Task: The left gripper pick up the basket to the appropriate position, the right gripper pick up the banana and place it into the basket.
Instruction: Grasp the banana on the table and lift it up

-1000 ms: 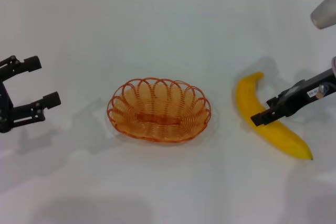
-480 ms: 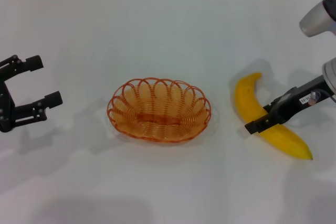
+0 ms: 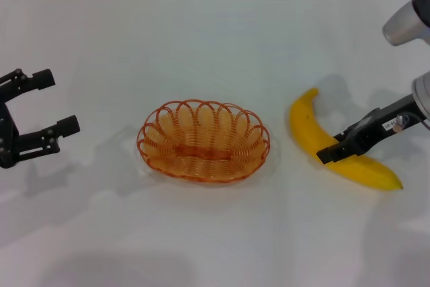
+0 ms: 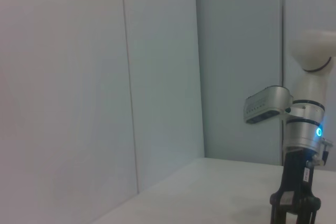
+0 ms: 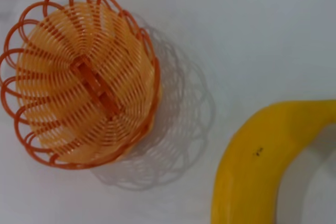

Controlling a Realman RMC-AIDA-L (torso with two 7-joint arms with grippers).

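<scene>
While the basket (image 3: 203, 141) holds nothing, right gripper (image 3: 327, 154) fingers are closing around the banana (image 3: 336, 146).

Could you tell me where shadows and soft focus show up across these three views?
Head view: the oval orange wire basket and the large yellow banana are sharp, with faint grey shadows on the white table. Right wrist view: the basket throws a looped lattice shadow, and the close banana looks slightly soft. Left wrist view: mostly dim wall, with the right gripper far off.

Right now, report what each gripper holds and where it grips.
The right gripper is closing on the banana about mid-length. The left gripper is open and holds nothing.
</scene>
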